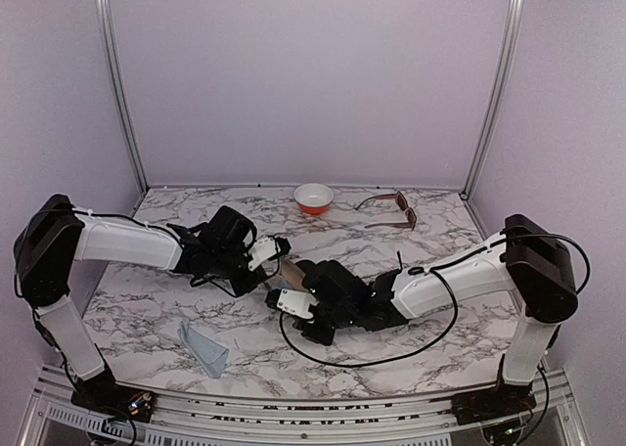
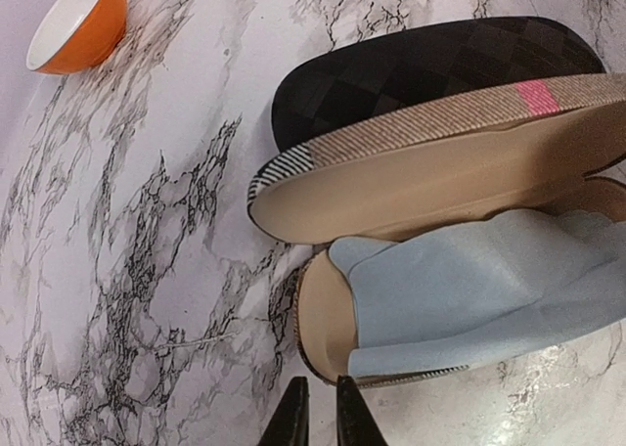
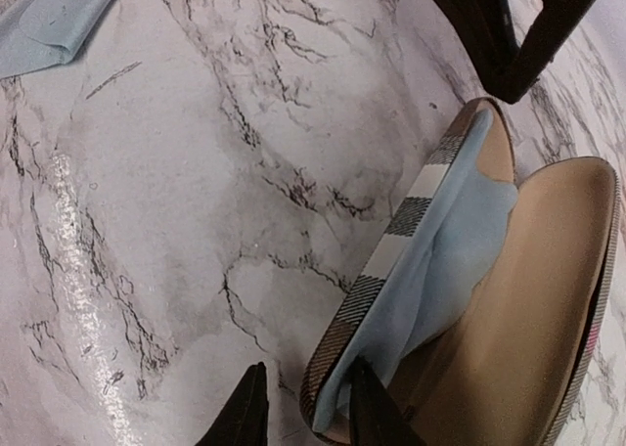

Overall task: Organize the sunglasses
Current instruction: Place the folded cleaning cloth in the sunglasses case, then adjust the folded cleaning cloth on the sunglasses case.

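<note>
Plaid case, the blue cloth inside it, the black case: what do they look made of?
Plaid case: matte woven-looking fabric shell, fine weave lines in the stripes; smooth tan lining, maybe faux leather.
Blue cloth: thin soft textile, drapes and creases, likely microfibre.
Black case: matte diamond-embossed cover, fabric or leatherette, unclear.

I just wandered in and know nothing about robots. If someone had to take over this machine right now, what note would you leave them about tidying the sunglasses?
Left gripper: jaws barely apart, holding nothing, just short of the open striped case.
Right gripper: open, fingers either side of that case's rim, seemingly not clamped.
Brown sunglasses: loose at the far right of the table, near the orange bowl.
Done: the striped case is open with a blue cloth lying in it. The black case behind it is shut.
Left: get the glasses into the open case and close it. No other pair is in view.
</note>
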